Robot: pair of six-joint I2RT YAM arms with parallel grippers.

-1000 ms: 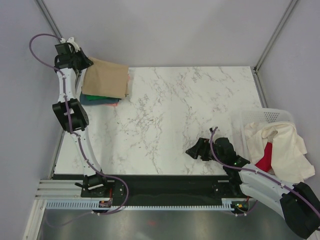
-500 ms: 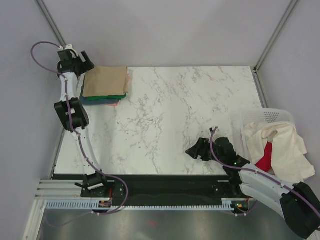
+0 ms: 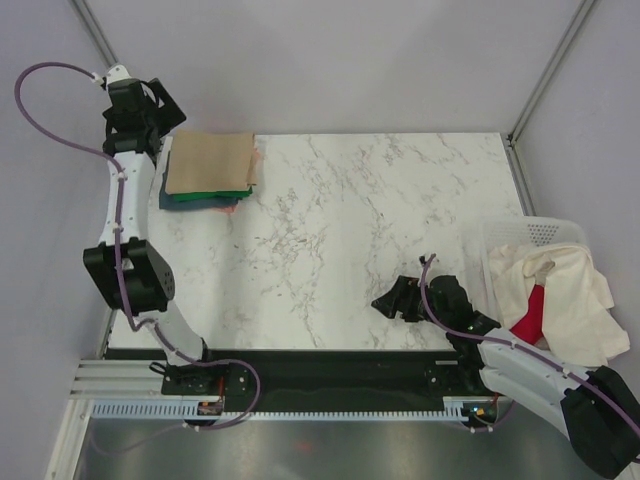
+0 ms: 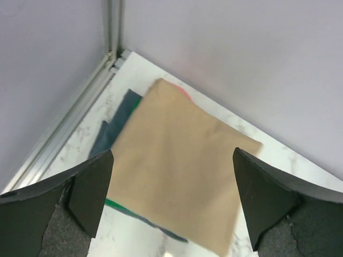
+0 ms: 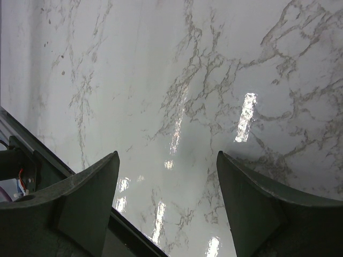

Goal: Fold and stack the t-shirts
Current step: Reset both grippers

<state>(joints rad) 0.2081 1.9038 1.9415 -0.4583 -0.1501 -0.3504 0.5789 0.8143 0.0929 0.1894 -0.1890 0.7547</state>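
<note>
Overhead view of a white marble table point(image 3: 380, 200) with two black and white robot arms bolted at its near edge; in the far left corner lies a neat stack point(image 3: 205, 190) of folded tees; a tan tee point(image 3: 208, 160) sits flat and square on top, a green tee point(image 3: 200, 197) and a blue tee point(image 4: 115, 131) show at the edges beneath it, and a sliver of a pink tee point(image 4: 184, 91) peeps out at the far side; the left pincer point(image 3: 162, 110) hangs over the far left corner just beyond the stack, its jaws spread wide, holding nothing and clear of the cloth; the right pincer point(image 3: 392, 300) hovers low by the near edge, right of centre, jaws also spread and empty, bare marble below it; at the right edge a white mesh basket point(image 3: 535, 232) holds a crumpled cream tee point(image 3: 565, 285) spilling over its rim, with a red tee point(image 3: 530, 315) bunched under it; judging from this, four tees look folded and stacked, so the task seems well past halfway; the cream and red ones are left to lift out, fold and add to the stack
</note>
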